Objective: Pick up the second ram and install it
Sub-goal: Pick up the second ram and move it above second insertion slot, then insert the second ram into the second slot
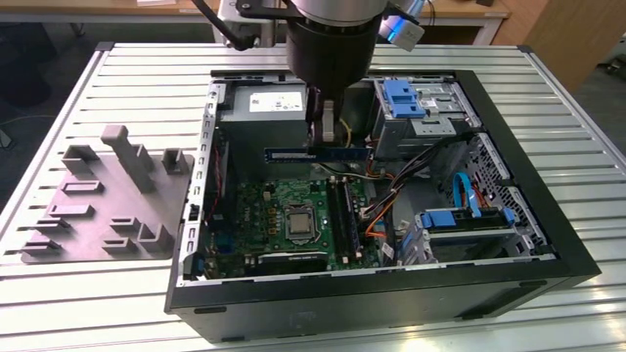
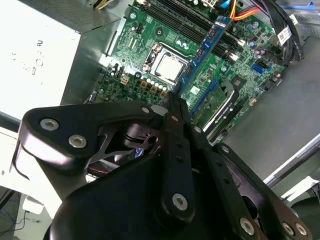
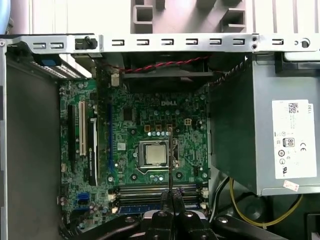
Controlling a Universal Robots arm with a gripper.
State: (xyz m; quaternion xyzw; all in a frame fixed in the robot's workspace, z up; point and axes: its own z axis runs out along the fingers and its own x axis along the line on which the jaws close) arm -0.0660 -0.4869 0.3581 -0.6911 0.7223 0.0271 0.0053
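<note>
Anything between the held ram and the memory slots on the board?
Nothing visible. The gripper holds the second ram above the motherboard, with open space down to the memory slots; the orange cables lie beside them.

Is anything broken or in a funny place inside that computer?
Nothing looks broken or spilled. The one thing out of place is the second ram, which hangs above the motherboard in the grip of the pincer rather than sitting in a slot.
</note>
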